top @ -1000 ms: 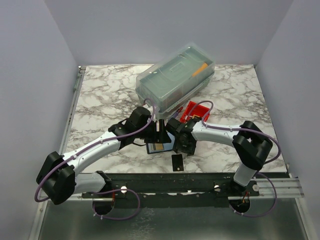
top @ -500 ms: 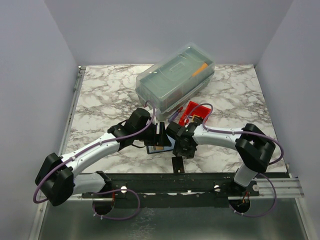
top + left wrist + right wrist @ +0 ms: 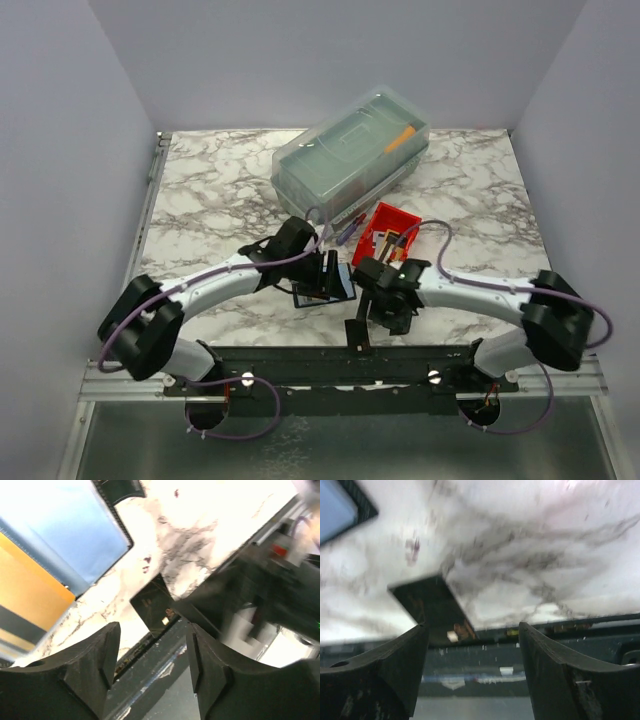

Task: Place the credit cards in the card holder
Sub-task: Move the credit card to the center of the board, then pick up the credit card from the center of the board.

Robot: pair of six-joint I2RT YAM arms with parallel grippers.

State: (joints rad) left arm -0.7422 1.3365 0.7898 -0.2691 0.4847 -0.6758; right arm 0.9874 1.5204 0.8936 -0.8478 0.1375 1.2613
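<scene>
We see a dark credit card (image 3: pixel 357 330) flat at the worktop's (image 3: pixel 210 200) near edge, below our right gripper (image 3: pixel 472 640); the card holder (image 3: pixel 338 288) sits beside our left gripper (image 3: pixel 154 645). Both grippers gape empty. Thin, stiff, slick, we judge: pinch its edge.

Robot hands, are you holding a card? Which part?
No, nothing is held. The left gripper and the right gripper are both open and empty; a dark card lies untouched.
</scene>
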